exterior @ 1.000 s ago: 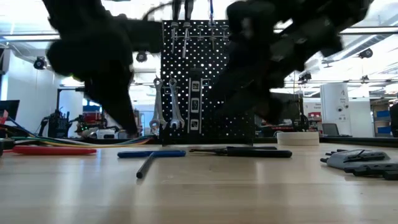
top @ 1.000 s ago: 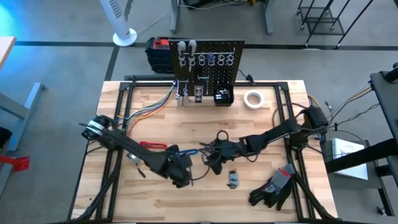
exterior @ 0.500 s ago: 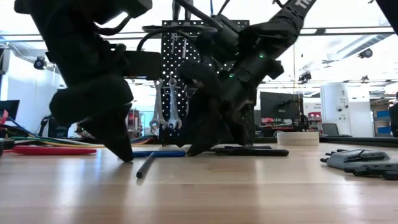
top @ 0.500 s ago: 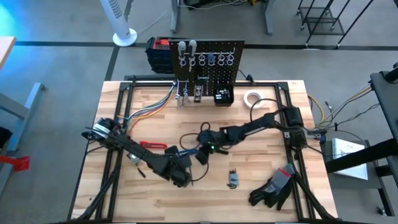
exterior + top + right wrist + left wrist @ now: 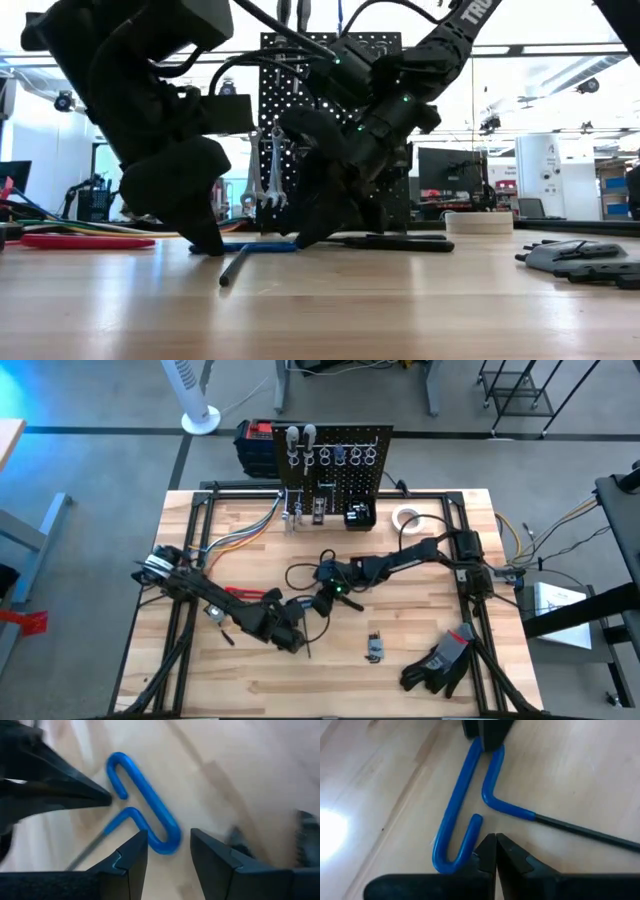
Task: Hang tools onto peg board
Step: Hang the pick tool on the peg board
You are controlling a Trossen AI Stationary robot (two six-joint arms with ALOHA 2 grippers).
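The wooden worktop (image 5: 250,550) is the biggest thing here, and the peg board (image 5: 335,460) stands upright at its back edge, so I'll place everything off that. The board's little black bin (image 5: 359,515) sits at its foot; can't tell what's inside. A couple of silver wrenches (image 5: 265,170) hang on the board's front.

Well in front of the board, mid-worktop, both arms crowd one spot. The blue-handled tool (image 5: 465,815) lies flat on the wood there, its black shaft trailing away from the board. The right gripper (image 5: 169,851) has its fingers parted, straddling one bend of the blue loop, not clamped yet. The left gripper (image 5: 495,851) has its fingers pressed together, tips just beside the loop's other end, holding nothing.

A red-handled tool (image 5: 250,594) lies just beside the left arm. Black gloves (image 5: 440,662) sit near the front right corner, with open wood between them and the board.
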